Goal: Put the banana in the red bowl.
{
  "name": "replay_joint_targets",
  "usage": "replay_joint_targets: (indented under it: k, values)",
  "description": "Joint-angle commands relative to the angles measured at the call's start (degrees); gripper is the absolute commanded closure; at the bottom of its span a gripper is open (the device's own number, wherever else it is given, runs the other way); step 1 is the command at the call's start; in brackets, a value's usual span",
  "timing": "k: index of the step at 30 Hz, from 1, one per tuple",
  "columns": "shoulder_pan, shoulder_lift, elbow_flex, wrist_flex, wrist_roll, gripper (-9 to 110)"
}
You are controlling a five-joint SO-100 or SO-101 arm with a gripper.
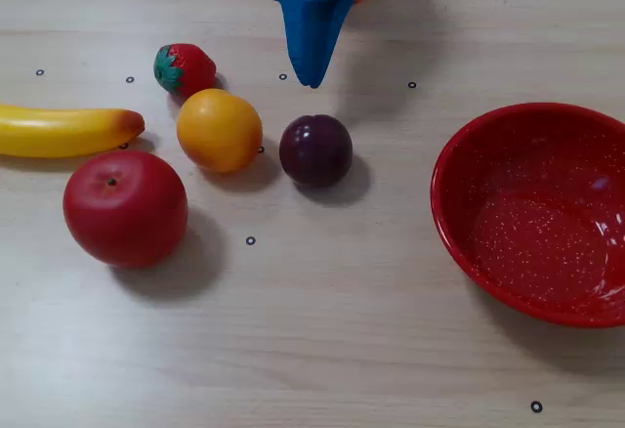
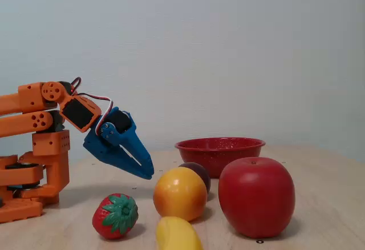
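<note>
The yellow banana point(image 1: 61, 130) lies flat at the left edge of a fixed view, its orange-brown end toward the other fruit; in the other fixed view only its near end point(image 2: 178, 235) shows at the bottom. The red bowl point(image 1: 544, 215) sits at the right, nothing in it; side-on it stands behind the fruit point(image 2: 220, 152). My blue gripper point(image 1: 312, 78) hangs shut above the table at the top middle, holding nothing, well away from the banana. From the side its tip point(image 2: 147, 173) points down toward the fruit.
A red apple point(image 1: 125, 207), an orange point(image 1: 219, 130), a strawberry point(image 1: 185, 68) and a dark plum point(image 1: 315, 149) lie between the banana and the bowl. The orange arm base point(image 2: 34, 164) stands at the left. Small black dots mark the wooden table.
</note>
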Motion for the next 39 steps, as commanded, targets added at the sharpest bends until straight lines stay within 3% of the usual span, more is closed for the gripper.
replay_joint_targets:
  k: [1, 10, 21, 39]
  values:
    - [3.25, 0.97, -2.64, 0.26, 4.75, 101]
    - [1.41, -2.9, -8.96, 1.32, 6.33, 101]
    - [-18.54, -53.53, -66.62, 13.97, 7.73, 101]
    - [-37.09, -87.45, -102.66, 24.87, 17.31, 101]
